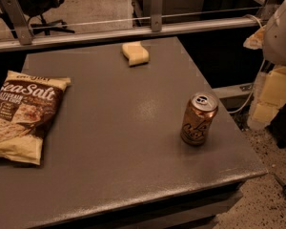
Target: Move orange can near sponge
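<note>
Landmark for this entry: the orange can. All places are given from it.

Counter (124,142): grey slab filling most of the camera view. The can stands on its right-hand part, set in from the right edge and the near edge. A metal rail (86,34) runs along the far side.

Chip bag (24,116): large sea-salt bag lying flat, well apart to the left of the can, across the counter. It is not part of the job and is clear of the likely path.

Arm (282,30): a white rounded shell shows, with the gripper's cream fingers just below it, up and to the right of the can, beyond the counter's right edge. The gripper itself is in view, and the jaws are wide apart. I judge that the gripper must come in from that right side, which puts the can left of the arm and nearer to the camera.

Orange can (199,119): upright, with its long axis vertical, the silver pull-tab top facing up and the script lettering toward the camera. Nothing touches it, and there is bare counter all round it.

Sponge (135,53): pale yellow wavy block lying flat, up and to the left of the can, close to the far edge. The two are well apart.

Judgement: the task has not started and the can has not been grasped. The reach goes down and left from the arm to the can, with the jaws taking it across its round side. The carry then runs toward the far left. The risk is tipping the upright can on contact.
</note>
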